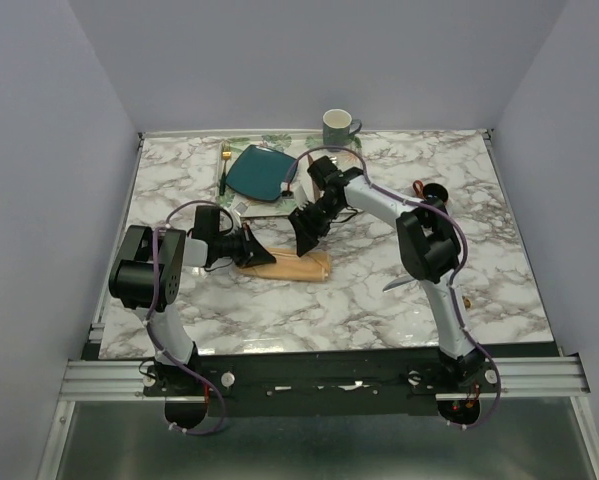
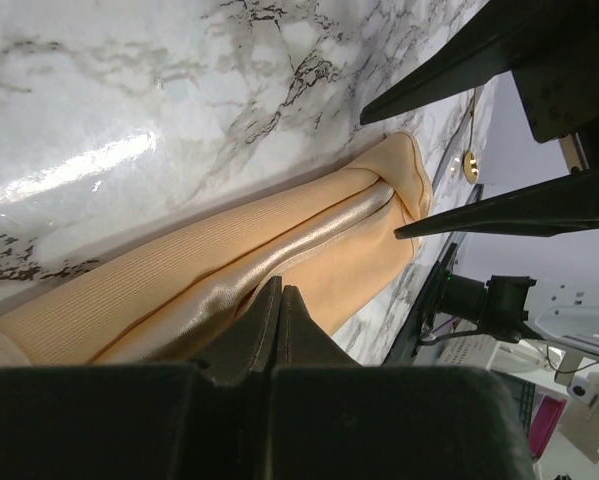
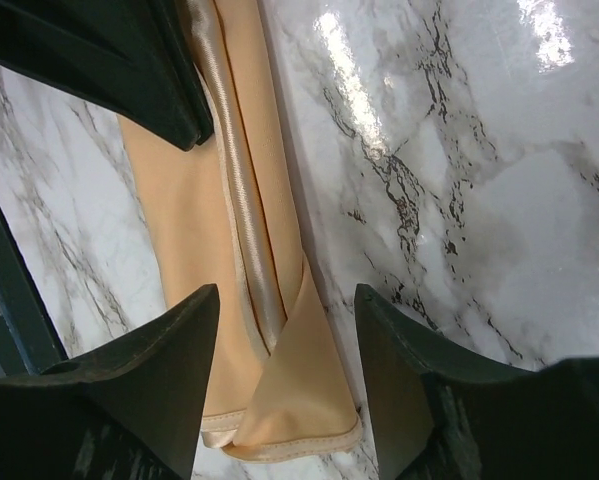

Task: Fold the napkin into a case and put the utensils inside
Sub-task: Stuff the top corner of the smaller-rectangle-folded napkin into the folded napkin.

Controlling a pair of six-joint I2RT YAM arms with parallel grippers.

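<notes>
Napkin: peach-tan cloth, folded into a long narrow strip, flat on the marble table, left of centre and toward the near side. It runs roughly left to right in the top view. A shiny hem band runs lengthwise along the strip; at the right-hand end a corner flap is turned over in a triangle. Left gripper: jaws clenched tight together, tips just left of the strip's middle and resting on the shiny band; cannot tell whether any cloth is pinched between them. Right gripper: jaws released and spread, hanging over the strip's right end, one finger on either side of the folded corner, not touching the cloth as far as the wrist view shows. A slim silver-grey utensil lies on the marble by the right arm, well apart from the napkin; too small to tell more. Further back: teal plate on a leaf-patterned tray, a dark-handled gold fork just left of the plate, a mug at the far edge
</notes>
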